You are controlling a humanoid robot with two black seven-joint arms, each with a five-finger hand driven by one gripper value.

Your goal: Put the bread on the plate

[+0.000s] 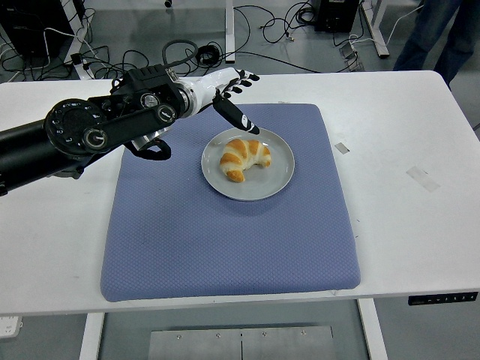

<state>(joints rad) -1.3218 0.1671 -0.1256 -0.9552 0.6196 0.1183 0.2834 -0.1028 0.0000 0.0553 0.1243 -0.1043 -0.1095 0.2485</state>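
a croissant-shaped piece of bread [244, 157] lies on a round grey plate [279, 177], slightly toward the plate's nine o'clock side, its curved back facing twelve o'clock and its two tips pointing down toward six. nothing touches it. the plate sits on a blue-grey quilted mat [225, 247] that covers the middle of the white table [420, 225], and it rests in the mat's upper half, a little toward twelve o'clock from the mat's centre.

the left hand [229, 94] hangs above the mat at about eleven o'clock from the plate, clear of both plate and bread. its fingers [241, 76] are spread and extended, tips pointing toward two o'clock, while the thumb [238, 118] reaches down toward the plate's rim at five o'clock from the palm. the hand holds nothing. the black left arm [82, 135] runs in from the picture's nine o'clock edge, crossing the bare table and the mat's upper left corner.

two small pieces of tape [342, 148] lie on the table at three o'clock from the plate, off the mat. beyond the table's far edge, at twelve o'clock, cables [285, 30] trail over the grey floor, and a person's trouser leg [435, 34] shows at one o'clock.
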